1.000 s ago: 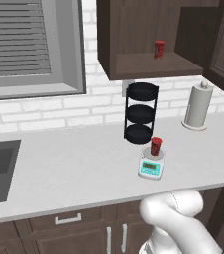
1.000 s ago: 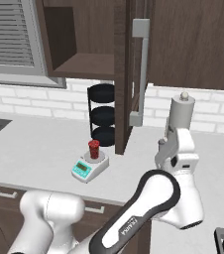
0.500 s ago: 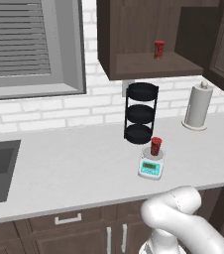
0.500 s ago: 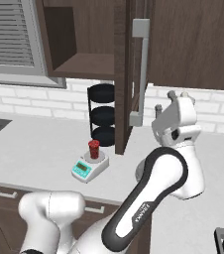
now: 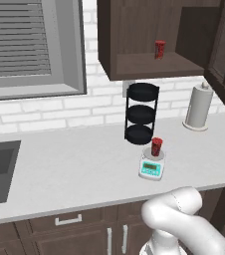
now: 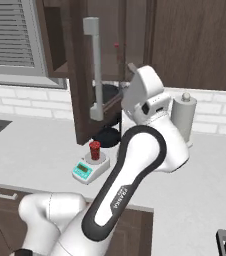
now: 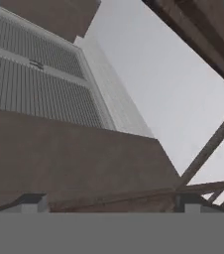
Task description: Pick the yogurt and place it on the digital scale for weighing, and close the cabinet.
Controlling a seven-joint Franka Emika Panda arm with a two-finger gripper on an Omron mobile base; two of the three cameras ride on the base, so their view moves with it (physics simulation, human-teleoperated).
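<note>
Yogurt stands upright on the round plate of the digital scale, which sits on the counter in front of the black tiered rack, nearer the front edge than the back wall; I judge the weighing step complete, so the cabinet is the thing I now have to handle. Its open door is a rigid wooden frame with a see-through glass pane, on hinges: I expect it to be stiff, moderately heavy, and to swing freely under a steady push rather than needing a pinch. The best contact is either the flat outer face near the free edge or the long vertical metal bar handle, which looks smooth and could slip under a glancing touch. In the right base view the tool is raised level with the door, at its outer face, well in from the free edge towards the hinges, pushing it closed. The fingers are spread wide and hold nothing. A second red container rests on the cabinet shelf, clear of the door's swing as far as I can judge.
</note>
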